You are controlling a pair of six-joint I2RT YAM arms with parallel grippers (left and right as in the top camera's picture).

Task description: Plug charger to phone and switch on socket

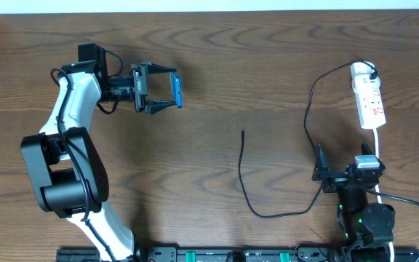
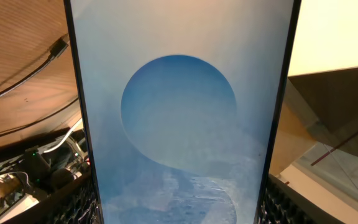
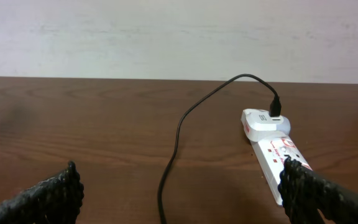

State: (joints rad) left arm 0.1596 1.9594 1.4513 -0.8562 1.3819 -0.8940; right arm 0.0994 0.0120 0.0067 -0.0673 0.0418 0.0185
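Left gripper [image 1: 172, 89] clamps the slim blue-screened phone [image 1: 178, 93], far left; right gripper [image 1: 318, 169] gapes empty. Thin black charger cable [image 1: 308, 116] looks plugged into the white power strip [image 1: 370, 102], connector tip [image 1: 243, 133] loose at centre. Phone plugging and switching remain.

A: Where is there room around the charger [image 1: 247, 196]?
B: Left of its free tip there is bare table [image 1: 195, 167], up to the left gripper [image 1: 172, 89] holding the phone [image 1: 177, 92], well apart.
A: And right?
B: Tighter. The wide-open right gripper [image 1: 344, 166] sits just beside the cable's right run; the socket [image 1: 368, 102] and its white cord [image 1: 378, 142] lie beyond.
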